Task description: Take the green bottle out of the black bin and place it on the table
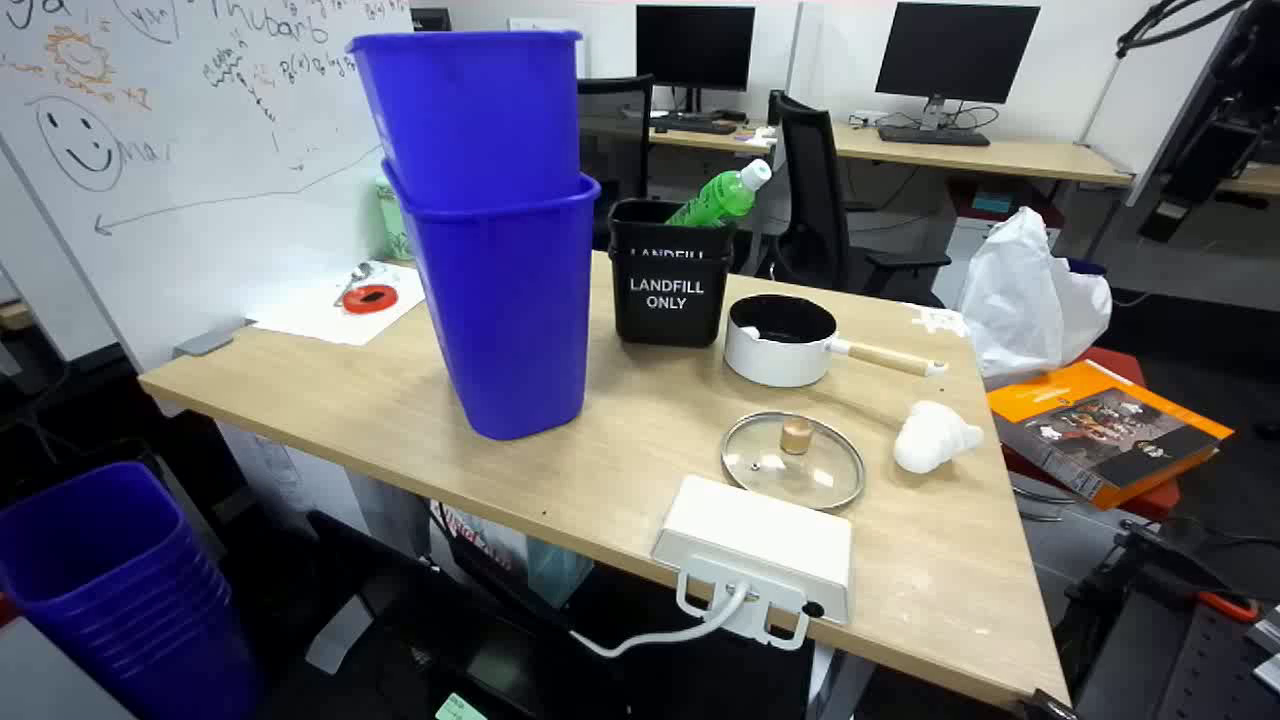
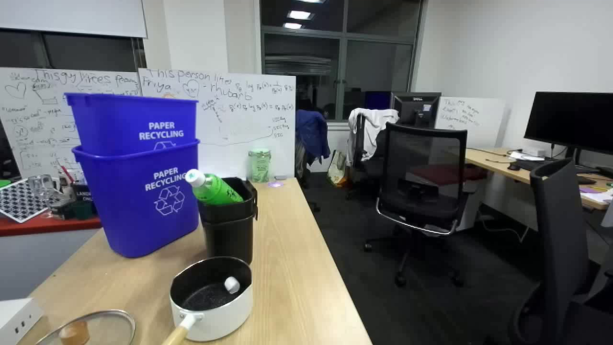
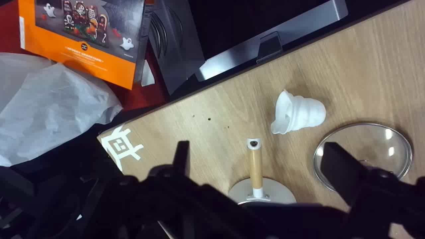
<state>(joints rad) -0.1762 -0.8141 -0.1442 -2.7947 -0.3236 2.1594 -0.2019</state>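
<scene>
green bottle (image 1: 715, 203): leaning inside the black bin (image 1: 668, 290), white cap (image 1: 757, 175) up and out past the rim; its lower part is hidden from me.
gripper (image 3: 256, 149): fingers (image 3: 182, 159) spread wide, nothing pinched between them that i can see; the pan handle (image 3: 255, 166) shows in that gap, the bottle nowhere in the wrist view.
approach: i judge this is the step in hand — i'd come over the bin from above, wrist turned so the fingers close across the bottle's width, matched to its lean.
black bin: two rims show, so it looks nested; i'd draw the bottle out along its lean, or the inner bin may ride up with it.
blue bins (image 1: 490, 240) and white pan (image 1: 775, 358): both near the black bin, so i'd travel high until over it.
table (image 1: 640, 430): the wood between blue bins and glass lid (image 1: 790, 470) seems a fair spot; set down slowly, since a bottle can roll.
lettering: "landfill only" on the black bin; "paper recycling" on the blue bins; "dell" on a monitor (image 2: 415, 109); "rhubarb" on the whiteboard (image 2: 239, 124); the orange box (image 3: 84, 54) title, blurred, perhaps "spooky graveyard"; the bottle's dark print i can't read.
</scene>
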